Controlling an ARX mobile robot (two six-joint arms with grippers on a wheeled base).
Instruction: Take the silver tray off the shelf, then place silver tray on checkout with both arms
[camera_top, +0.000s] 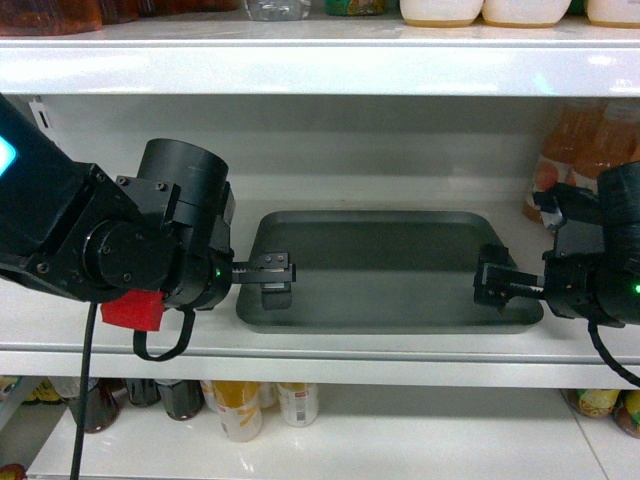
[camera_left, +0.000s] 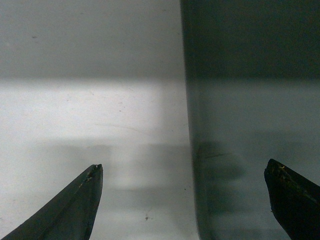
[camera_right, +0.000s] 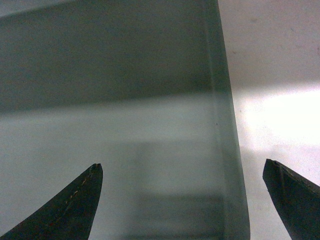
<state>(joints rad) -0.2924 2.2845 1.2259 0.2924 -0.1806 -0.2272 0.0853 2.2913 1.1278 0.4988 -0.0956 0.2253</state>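
Hands (camera_top: 272, 268) (camera_top: 492, 283) spread, straddling grey-green silver tray (camera_top: 390, 265) rims.

Looks like a shop, pretty clearly a grocery aisle. White glossy shelf (camera_top: 330, 340) boards stacked one over another, with stock lined up on them: bottles (camera_top: 255, 408) and cans along the lower board, orange drink bottles (camera_top: 585, 150) at the right edge of the middle one, and jars and tubs (camera_top: 440, 12) across the top board. Typical retail racking.
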